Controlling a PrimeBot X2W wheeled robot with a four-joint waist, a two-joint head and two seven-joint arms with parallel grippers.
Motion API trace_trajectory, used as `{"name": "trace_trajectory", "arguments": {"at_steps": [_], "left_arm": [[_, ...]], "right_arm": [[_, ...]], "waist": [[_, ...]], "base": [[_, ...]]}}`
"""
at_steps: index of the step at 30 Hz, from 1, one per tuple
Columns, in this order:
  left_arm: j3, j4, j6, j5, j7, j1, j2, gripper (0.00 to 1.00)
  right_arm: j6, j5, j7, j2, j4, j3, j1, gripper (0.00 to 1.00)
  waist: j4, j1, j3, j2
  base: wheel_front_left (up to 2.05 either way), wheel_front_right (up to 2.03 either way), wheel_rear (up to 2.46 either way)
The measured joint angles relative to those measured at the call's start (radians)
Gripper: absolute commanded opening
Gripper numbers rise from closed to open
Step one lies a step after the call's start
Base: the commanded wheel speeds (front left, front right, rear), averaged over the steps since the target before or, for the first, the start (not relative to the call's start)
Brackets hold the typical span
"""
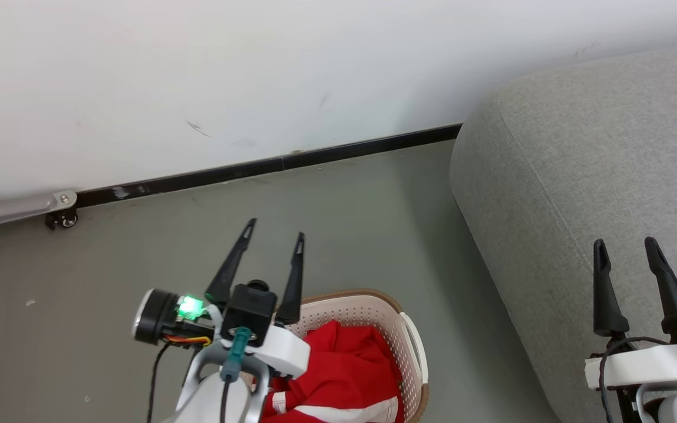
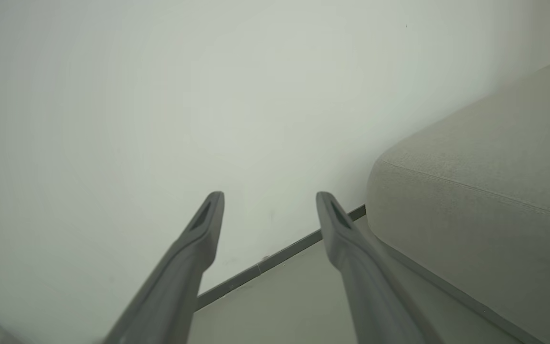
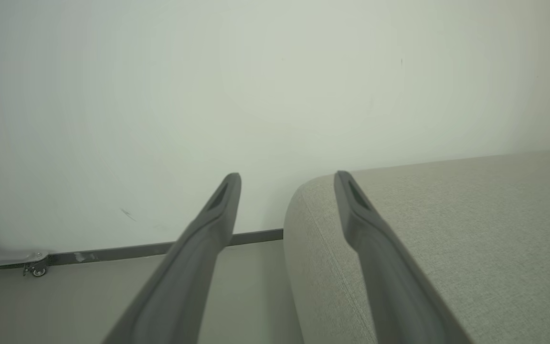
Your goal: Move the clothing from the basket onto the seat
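Observation:
Red clothing with a white stripe lies bunched in the cream perforated basket on the floor at the bottom of the head view. My left gripper hovers above the basket's left rim, open and empty, fingers pointing toward the wall. In the left wrist view the left gripper faces the wall with the seat to its right. The large grey seat fills the right side. My right gripper stands open and empty over the seat's front edge. The right gripper points at the seat's corner.
A white wall with a black baseboard runs behind. A small caster and grey metal foot sit at the far left by the baseboard. Grey floor lies between basket, wall and seat.

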Motion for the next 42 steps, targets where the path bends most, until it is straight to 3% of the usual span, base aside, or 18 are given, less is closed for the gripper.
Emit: {"name": "trace_trajectory", "arguments": {"at_steps": [14,32,42], "left_arm": [[0.127,-0.073,0.065,-0.056,0.000,0.075,0.068,1.00],[0.197,-0.084,0.074,-0.120,0.000,0.219,0.124,1.00],[0.205,-0.110,0.098,-0.130,0.000,0.285,0.126,1.00]], "right_arm": [[0.000,-0.019,0.009,-0.023,-0.030,0.001,0.007,1.00],[0.000,-0.020,0.076,-0.023,-0.084,-0.014,0.066,1.00],[0.000,-0.017,0.111,-0.021,-0.117,-0.025,0.103,1.00]], "waist": [[0.021,0.0000,-0.043,0.0000],[0.044,0.0000,-0.092,0.0000],[0.068,0.0000,-0.110,0.0000]], "base": [[0.00,0.00,0.00],[0.00,0.00,0.00],[0.00,0.00,0.00]]}}
